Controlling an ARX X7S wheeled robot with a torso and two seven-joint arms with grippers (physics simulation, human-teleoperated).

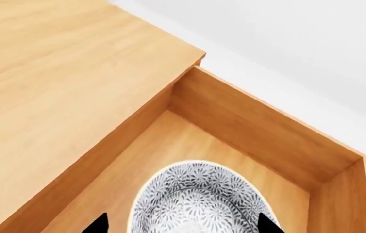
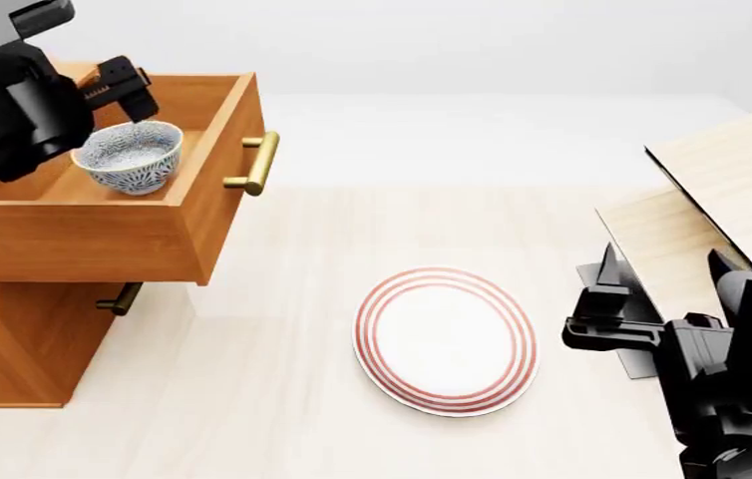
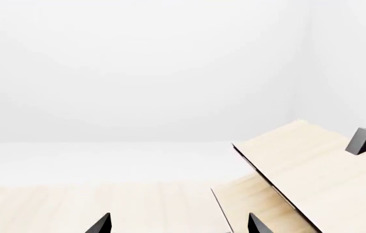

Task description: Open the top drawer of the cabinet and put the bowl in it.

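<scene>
Head view: the cabinet (image 2: 30,339) is standing at far left of the surface (image 2: 283,399). The top drawer (image 2: 97,235) is sitting pulled out toward the right, above a lower drawer handle (image 2: 120,298). The bowl (image 2: 129,157) is sitting within the top drawer's walls, with the left hand (image 2: 117,95) over its rim. The plate (image 2: 447,338) is lying on the surface, right of the cabinet. The shelf rack (image 2: 709,200) is standing at far right, behind the right hand (image 2: 602,319).

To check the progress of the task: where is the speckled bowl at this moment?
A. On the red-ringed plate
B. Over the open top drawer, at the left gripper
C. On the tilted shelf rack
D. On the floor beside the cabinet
B: in the head view the bowl hangs above the open top drawer at the left gripper.
</scene>
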